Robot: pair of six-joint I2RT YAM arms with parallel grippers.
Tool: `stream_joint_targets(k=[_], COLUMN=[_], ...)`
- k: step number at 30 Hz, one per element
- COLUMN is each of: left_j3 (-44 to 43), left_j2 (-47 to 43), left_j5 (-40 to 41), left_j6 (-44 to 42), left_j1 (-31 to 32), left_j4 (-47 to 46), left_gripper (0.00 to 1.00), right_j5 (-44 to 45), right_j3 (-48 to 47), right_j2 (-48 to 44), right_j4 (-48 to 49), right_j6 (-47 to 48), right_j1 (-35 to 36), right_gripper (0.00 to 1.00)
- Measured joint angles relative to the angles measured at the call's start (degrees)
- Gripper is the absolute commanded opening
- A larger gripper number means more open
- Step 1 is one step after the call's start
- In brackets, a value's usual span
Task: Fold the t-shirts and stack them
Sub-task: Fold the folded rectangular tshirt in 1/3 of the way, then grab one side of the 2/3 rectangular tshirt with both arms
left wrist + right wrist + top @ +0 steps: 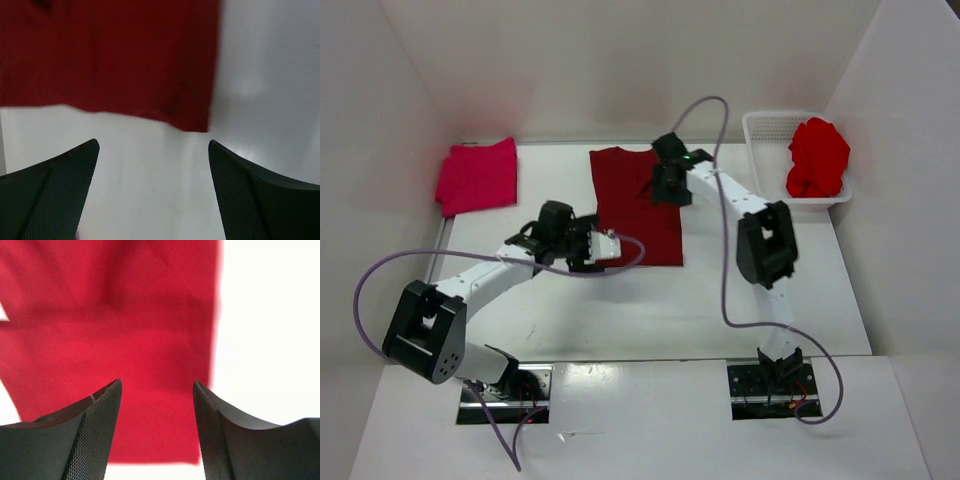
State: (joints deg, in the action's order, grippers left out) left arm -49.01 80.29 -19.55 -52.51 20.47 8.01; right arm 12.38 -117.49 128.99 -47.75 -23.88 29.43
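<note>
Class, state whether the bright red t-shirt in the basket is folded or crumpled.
Crumpled: the bright red t-shirt sits as a lumpy heap in the white mesh basket, showing no flat layers.

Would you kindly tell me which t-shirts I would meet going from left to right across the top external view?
Pink t-shirt → dark maroon t-shirt → bright red t-shirt, bundled in the white basket.

In the top view the right gripper [670,190] covers part of the dark maroon t-shirt [635,215] near its far end, and the left gripper [605,247] hides its near left edge. Both wrist views cut that shirt off at the top (and blur its edges). The bright red t-shirt [817,157] sits bunched, perhaps unfolded.
</note>
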Motion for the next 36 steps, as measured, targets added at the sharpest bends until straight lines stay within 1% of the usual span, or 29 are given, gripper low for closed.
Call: stream_joint_targets(k=[2, 3, 5, 6, 8, 10, 12, 16, 19, 26, 31, 33, 34, 36], left_j3=[2.9, 4.1, 5.3, 5.3, 5.3, 5.3, 5.3, 5.3, 5.4, 7.9, 8.7, 8.7, 8.7, 8.7], left_j2=[-0.5, -0.5, -0.2, 0.0, 0.5, 1.0, 1.8, 3.1, 3.2, 3.5, 4.9, 5.3, 5.6, 6.3], left_j5=[-0.1, 0.0, -0.1, 0.0, 0.0, 0.0, 0.3, 0.9, 0.9, 0.9, 1.2, 1.2, 1.2, 1.2], left_j6=[-4.7, -6.6, -9.6, -11.2, -13.8, -16.4, -18.0, -20.5, -22.8, -27.2, -28.1, -27.9, -27.8, -27.2], left_j1=[3.6, 5.1, 6.6, 6.8, 6.8, 6.8, 6.8, 6.8, 6.8, 6.8, 6.8, 6.8, 6.8, 6.8], left_j4=[0.1, 0.0, 0.1, 0.1, -0.6, -1.0, -1.7, -2.3, -0.7, 1.2, -1.1, -2.5, -3.2, -4.3], left_gripper=[0.96, 0.96, 0.93, 0.88, 0.84, 0.81, 0.81, 0.80, 0.80, 0.80, 0.80, 0.77, 0.71, 0.64], right_j5=[-3.0, -4.0, -5.4, -6.0, -7.6, -9.6, -11.9, -15.8, -17.6, -19.0, -19.2, -19.3, -19.3, -19.4], right_j3=[13.7, 19.0, 27.3, 30.4, 35.0, 39.1, 42.2, 45.4, 46.9, 48.9, 49.4, 49.6, 49.6, 49.6], right_j2=[-9.0, -12.7, -18.4, -20.4, -22.9, -24.4, -24.9, -24.8, -24.8, -24.8, -24.8, -24.8, -24.8, -24.7], right_j4=[2.8, 3.8, 5.3, 6.2, 7.8, 10.0, 11.6, 13.5, 15.7, 17.1, 17.6, 17.7, 17.7, 17.8], right_j6=[-1.2, -1.9, -3.1, -3.7, -4.8, -5.7, -6.6, -7.8, -8.3, -9.3, -9.7, -9.8, -9.9, -10.0], right_j1=[-3.2, -4.7, -7.5, -8.2, -8.1, -7.8, -7.5, -7.5, -7.5, -7.5, -7.3, -7.3, -7.3, -7.2], right_gripper=[0.65, 0.65, 0.65, 0.65, 0.65, 0.65, 0.65, 0.65, 0.65, 0.65, 0.65, 0.65, 0.65, 0.65])
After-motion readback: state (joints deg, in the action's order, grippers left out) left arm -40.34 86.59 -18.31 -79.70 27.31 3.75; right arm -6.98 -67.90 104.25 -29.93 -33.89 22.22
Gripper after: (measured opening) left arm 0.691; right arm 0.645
